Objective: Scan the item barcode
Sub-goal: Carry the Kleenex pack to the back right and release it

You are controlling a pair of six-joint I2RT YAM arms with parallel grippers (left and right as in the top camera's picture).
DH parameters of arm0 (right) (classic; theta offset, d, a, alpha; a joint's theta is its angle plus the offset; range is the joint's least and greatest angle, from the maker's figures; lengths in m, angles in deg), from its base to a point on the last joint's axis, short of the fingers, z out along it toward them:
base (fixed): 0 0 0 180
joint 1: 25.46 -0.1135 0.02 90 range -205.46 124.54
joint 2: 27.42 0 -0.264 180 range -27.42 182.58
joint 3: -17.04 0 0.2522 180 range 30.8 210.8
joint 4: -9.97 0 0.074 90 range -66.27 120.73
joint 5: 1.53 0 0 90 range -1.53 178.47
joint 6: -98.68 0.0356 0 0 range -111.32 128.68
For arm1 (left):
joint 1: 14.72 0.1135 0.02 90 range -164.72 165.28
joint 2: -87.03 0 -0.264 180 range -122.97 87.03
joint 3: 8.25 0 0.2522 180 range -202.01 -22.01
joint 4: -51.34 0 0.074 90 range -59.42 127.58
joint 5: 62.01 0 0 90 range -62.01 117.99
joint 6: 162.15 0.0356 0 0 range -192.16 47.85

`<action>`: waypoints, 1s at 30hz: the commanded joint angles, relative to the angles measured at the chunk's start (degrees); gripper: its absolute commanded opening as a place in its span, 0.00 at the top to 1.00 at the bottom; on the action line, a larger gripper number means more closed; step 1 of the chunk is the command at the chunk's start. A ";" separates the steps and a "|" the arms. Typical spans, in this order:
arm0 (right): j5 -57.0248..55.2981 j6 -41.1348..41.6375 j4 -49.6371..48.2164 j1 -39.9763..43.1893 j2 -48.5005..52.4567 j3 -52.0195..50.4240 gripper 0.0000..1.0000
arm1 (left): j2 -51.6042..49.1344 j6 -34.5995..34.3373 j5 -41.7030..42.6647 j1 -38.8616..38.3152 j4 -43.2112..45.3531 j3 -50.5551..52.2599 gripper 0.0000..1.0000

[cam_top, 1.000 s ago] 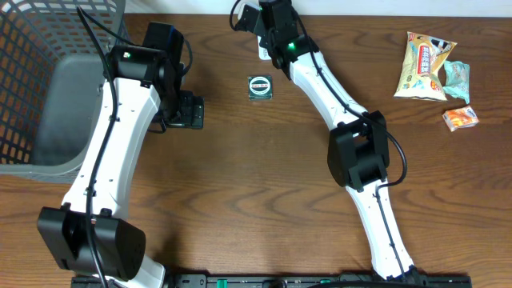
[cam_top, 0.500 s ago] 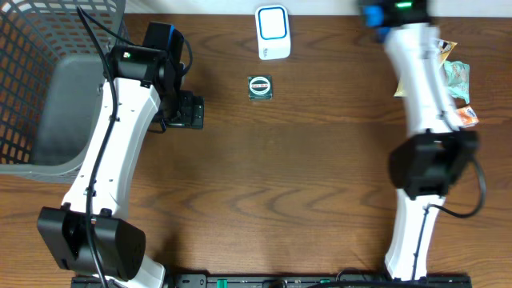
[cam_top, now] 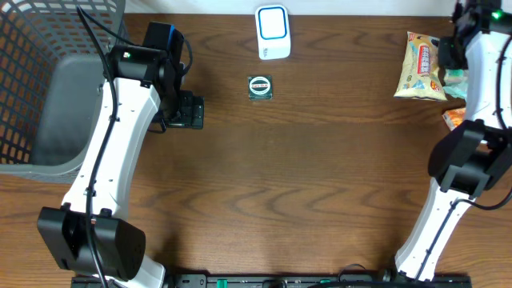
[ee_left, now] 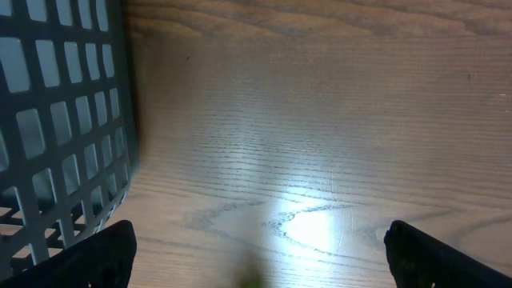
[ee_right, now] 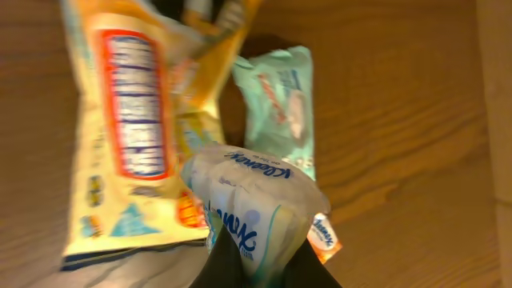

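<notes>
R gripper (ee_right: 264,262) has its jaws pinched shut on the bottom edge of a tissue pack (ee_right: 254,200), held over the snacks at the far right corner of the table (cam_top: 280,184). 1 s ago that arm was bent in over the scanner (cam_top: 273,32) at the middle of the far edge, hiding it. Half a sec ago it was mid-swing. Now it's out by the right edge and the scanner shows in full. L side hasn't shifted.

Pack: soft white/clear wrap w/ blue script print and a pale blue-green pattern, crumpled, puffing out from the fingers. Below it in wrist view: yellow snack bag (ee_right: 132,136) to the left, mint-green packet (ee_right: 280,112) to the right. An orange packet (cam_top: 453,118) lies at the right edge, partly under the arm.

R arm runs along the right edge, elbow about mid-edge, wrist at the far corner. L gripper (ee_left: 260,240) is wide open above bare wood beside the basket (ee_left: 56,120). L arm reaches up the left side. A square dark item (cam_top: 260,86) sits just on the near side of the scanner, apart from both arms.
</notes>
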 commanded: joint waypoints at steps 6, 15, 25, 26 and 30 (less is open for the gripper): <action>3.76 2.54 -7.61 2.14 0.46 -4.63 0.88 | -0.15 -0.52 -0.92 0.20 -0.02 0.17 0.02; 4.26 2.25 -11.63 1.81 0.24 -8.92 0.31 | -0.15 -0.52 -0.92 0.20 -0.02 0.17 0.02; 24.92 2.32 -9.55 0.11 -7.37 -3.48 0.27 | -0.15 -0.52 -0.92 0.20 -0.02 0.17 0.02; 31.21 2.29 -9.81 -0.28 -8.35 -3.48 0.28 | -0.15 -0.52 -0.92 0.20 -0.02 0.17 0.02; 57.96 2.32 -9.49 -2.10 -11.17 -3.48 0.37 | -0.15 -0.52 -0.92 0.20 0.00 0.17 0.02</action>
